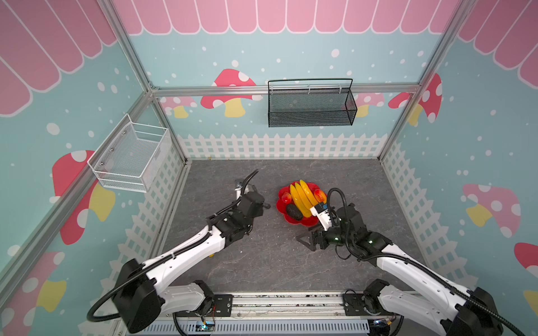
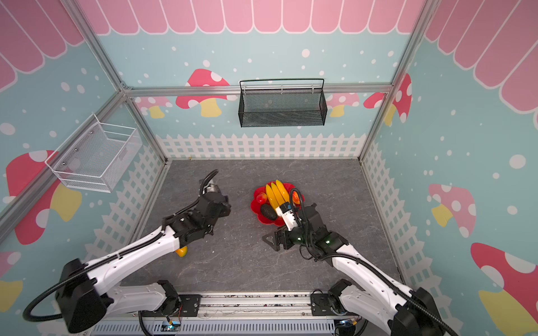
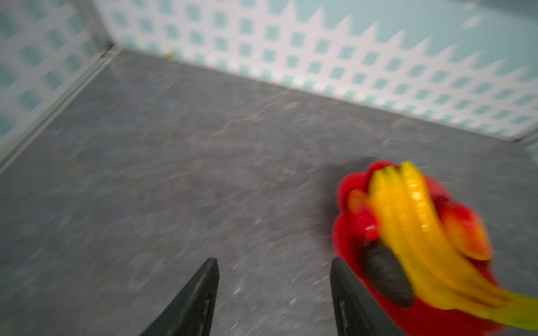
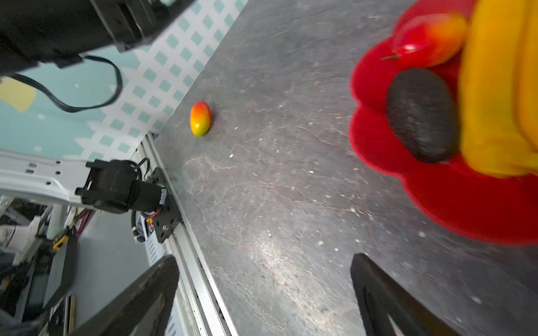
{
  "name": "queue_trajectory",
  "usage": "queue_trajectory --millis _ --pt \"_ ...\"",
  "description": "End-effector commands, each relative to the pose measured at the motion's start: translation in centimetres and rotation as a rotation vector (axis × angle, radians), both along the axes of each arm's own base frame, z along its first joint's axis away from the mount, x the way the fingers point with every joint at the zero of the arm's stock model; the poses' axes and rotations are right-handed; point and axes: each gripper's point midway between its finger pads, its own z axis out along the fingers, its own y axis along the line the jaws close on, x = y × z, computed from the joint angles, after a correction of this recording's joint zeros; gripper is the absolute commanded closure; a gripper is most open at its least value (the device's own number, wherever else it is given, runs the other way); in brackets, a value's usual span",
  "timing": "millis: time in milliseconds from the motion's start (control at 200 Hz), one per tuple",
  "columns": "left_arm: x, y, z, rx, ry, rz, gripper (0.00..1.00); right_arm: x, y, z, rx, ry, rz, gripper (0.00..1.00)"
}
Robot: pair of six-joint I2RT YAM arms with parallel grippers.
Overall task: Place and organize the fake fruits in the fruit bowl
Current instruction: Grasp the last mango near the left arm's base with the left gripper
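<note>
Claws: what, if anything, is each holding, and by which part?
Nothing is held: the left claw and the right claw both stand open and empty.

My cell is brightly, evenly lit from above. In both top views only soft shadows fall on the surface [image 1: 276, 267], and the walls [image 1: 43, 163] bow at the edges. My left wrist view is smeared with blur, the bananas [image 3: 401, 221] and fruit bowl [image 3: 345, 247] soft but still plain. My right wrist view is sharper, with pale glare on the surface and the close bananas soft.
</note>
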Motion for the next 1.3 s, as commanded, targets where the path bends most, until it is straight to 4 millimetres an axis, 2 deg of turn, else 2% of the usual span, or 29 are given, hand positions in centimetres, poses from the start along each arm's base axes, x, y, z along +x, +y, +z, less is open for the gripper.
queue_trajectory --millis 0,110,185,440,681,736,1021,1046,1116,1291 --pt "-6.2 7.7 -5.3 -0.022 0.129 0.286 0.4 -0.7 2.9 1.5 0.054 -0.072 0.071 0.04" --pt "-9.1 11.0 -6.8 0.007 0.187 0.397 0.4 -2.2 4.7 -0.1 0.038 -0.048 0.145 0.04" --pt "-9.8 11.9 -7.7 0.034 0.224 0.433 0.39 -2.9 5.4 -1.2 0.037 -0.027 0.178 0.04" --pt "-9.7 12.9 -10.3 0.097 0.317 0.523 0.37 -3.8 4.8 -3.1 0.019 -0.006 0.191 0.04" --pt "-8.8 13.8 -12.5 0.028 0.355 0.58 0.37 -4.1 4.5 -4.3 0.004 0.013 0.197 0.04" --pt "-8.8 14.7 -12.8 0.033 0.379 0.613 0.37 -4.1 4.5 -4.3 0.003 0.011 0.194 0.04" --pt "-8.7 14.3 -14.6 -0.014 0.425 0.601 0.41 -4.0 4.3 -4.8 -0.009 0.027 0.179 0.04" --pt "-8.8 14.1 -14.9 -0.021 0.433 0.599 0.42 -3.8 4.1 -5.0 -0.018 0.034 0.167 0.04" --pt "-8.9 13.9 -15.4 -0.028 0.448 0.593 0.53 -3.4 3.6 -5.4 -0.031 0.052 0.14 0.04" --pt "-8.5 13.5 -15.1 -0.004 0.427 0.571 0.55 -2.0 1.4 -5.2 -0.01 0.08 0.058 0.04"
